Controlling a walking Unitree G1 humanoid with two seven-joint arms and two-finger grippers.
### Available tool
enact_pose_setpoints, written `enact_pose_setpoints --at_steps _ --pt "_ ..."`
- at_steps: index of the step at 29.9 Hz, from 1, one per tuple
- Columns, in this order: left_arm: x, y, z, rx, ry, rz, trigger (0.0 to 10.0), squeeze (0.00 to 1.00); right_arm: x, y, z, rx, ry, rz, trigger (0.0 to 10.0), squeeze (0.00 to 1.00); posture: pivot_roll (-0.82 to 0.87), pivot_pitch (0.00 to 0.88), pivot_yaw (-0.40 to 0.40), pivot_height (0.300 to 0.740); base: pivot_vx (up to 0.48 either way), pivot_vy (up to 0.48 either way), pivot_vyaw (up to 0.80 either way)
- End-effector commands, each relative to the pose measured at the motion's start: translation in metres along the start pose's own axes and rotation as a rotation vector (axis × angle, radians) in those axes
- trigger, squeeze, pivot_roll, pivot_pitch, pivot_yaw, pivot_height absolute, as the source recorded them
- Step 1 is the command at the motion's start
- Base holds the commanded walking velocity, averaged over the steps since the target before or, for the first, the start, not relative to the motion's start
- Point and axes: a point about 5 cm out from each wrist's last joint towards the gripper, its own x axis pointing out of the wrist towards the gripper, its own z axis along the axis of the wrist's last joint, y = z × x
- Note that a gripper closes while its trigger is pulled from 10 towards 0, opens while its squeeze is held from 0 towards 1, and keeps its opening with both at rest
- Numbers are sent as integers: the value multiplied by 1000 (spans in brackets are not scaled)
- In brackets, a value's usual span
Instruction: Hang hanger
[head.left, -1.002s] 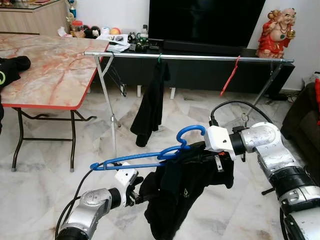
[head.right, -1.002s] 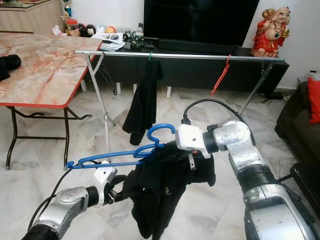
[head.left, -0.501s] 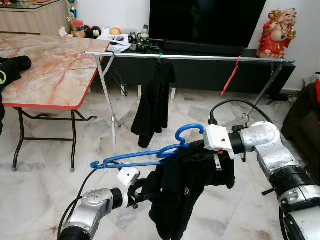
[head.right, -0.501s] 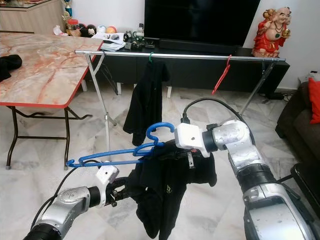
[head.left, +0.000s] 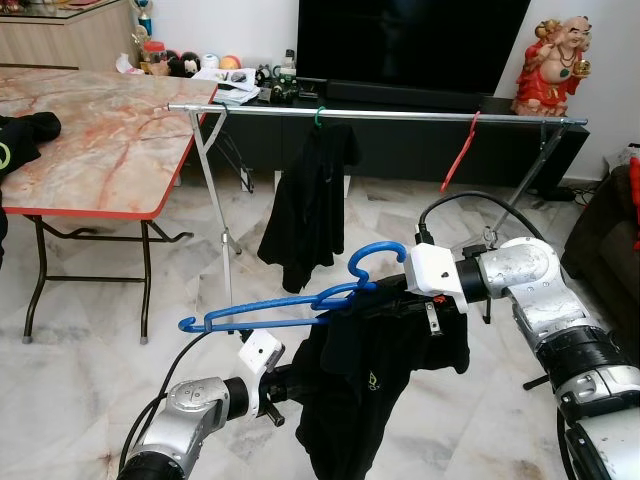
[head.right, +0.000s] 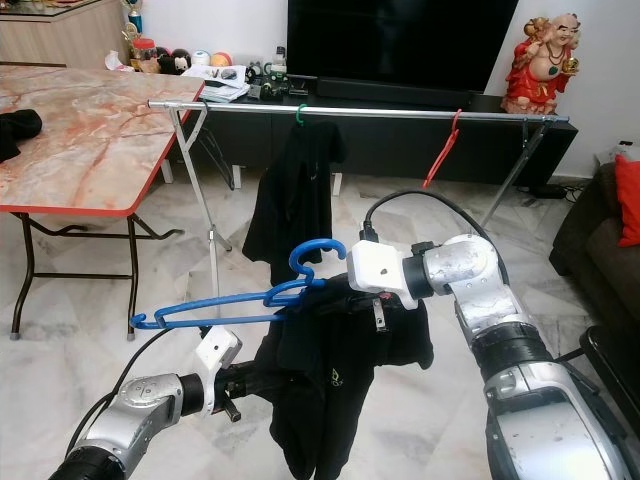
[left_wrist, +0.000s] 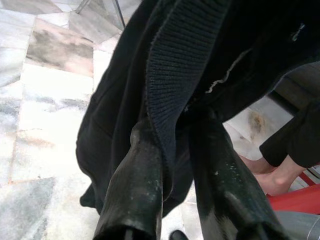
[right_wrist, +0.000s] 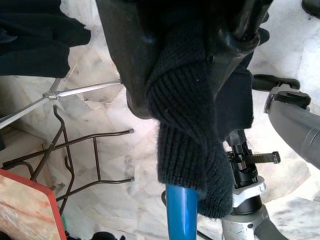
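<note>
At far left stands a marble-topped table (head.left: 100, 140), a dark bundle lying at its left edge. Low in front, the left gripper (left_wrist: 172, 165) is clamped on a ribbed fold of the black garment (head.left: 370, 375). That garment drapes over the blue hanger (head.left: 290, 303), which is held level in mid-air well short of the metal rail (head.left: 400, 116) spanning the room behind. On the rail's left half hangs another black garment (head.left: 310, 205) on a green hook; a red hanger (head.left: 460, 152) hangs toward its right end. The right gripper (right_wrist: 187, 75) is closed on knit cloth over the blue hanger's neck.
</note>
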Motion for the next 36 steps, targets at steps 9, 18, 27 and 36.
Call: enact_pose_setpoints --at_steps 9,18,27,36 --pt "2 -1 2 8 0 -18 0 0 -6 -11 9 -33 -1 -48 0 0 80 0 -89 740 0 0 0" --pt "1 3 0 26 19 24 0 0 -5 -10 3 -4 6 -74 0 0 82 0 -86 740 0 0 0" --pt "-11 19 -11 23 57 200 0 0 -12 6 -22 72 73 -60 0 0 90 0 -79 740 0 0 0" --pt "-19 25 -23 7 91 264 0 0 -33 24 -42 163 105 -14 0 0 88 0 -68 740 0 0 0"
